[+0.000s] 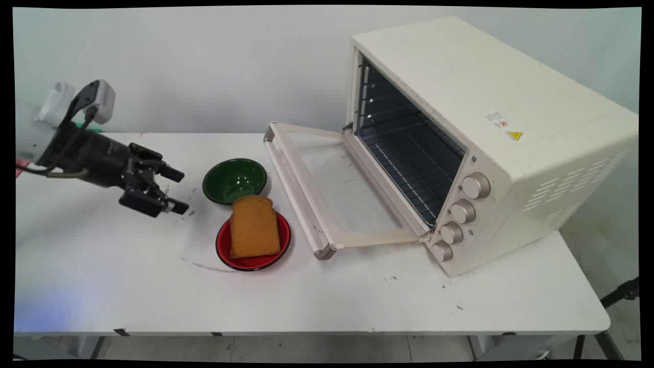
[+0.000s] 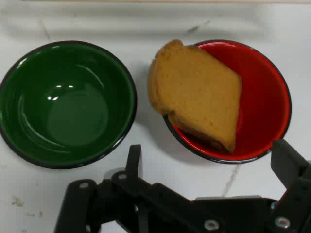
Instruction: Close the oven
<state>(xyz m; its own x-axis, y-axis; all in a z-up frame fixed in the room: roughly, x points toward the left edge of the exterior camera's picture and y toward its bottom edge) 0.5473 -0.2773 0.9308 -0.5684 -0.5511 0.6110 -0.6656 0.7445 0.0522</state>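
**Open gripper held low beside two dishes, oven door let down**

The gripper (image 1: 176,191) is seen at the left part of the table (image 1: 102,286), held low over the white surface and pointed toward the right. Its jaws are spread wide apart, and nothing is held between them. Only bare table is found between the two fingers (image 1: 173,175) in the main view. In the hand view the gripper (image 2: 211,165) is shown with its fingers (image 2: 133,158) standing well apart, and no thing is touched by them.

Two dishes are placed just in front of the gripper. The green bowl (image 1: 234,180) is set nearest to it, a little further from the camera, and it is seen to be empty (image 2: 68,104). The red plate (image 1: 221,241) is put just beside the bowl, on the near side, and the two rims are close together but apart in the hand view. One slice of bread (image 1: 254,227) is laid flat on the plate (image 2: 265,97). The slice (image 2: 199,94) is placed off centre, so that one rounded corner is carried out over the plate's rim on the bowl's side.

To the right a cream toaster oven (image 1: 485,128) is stood on the table. Its glass door (image 1: 337,189) is let down fully, with the edge of the door near the red plate. A wire rack (image 1: 409,163) is seen inside, and nothing is noticed on it. Four knobs (image 1: 462,210) are mounted in a column on the front panel.
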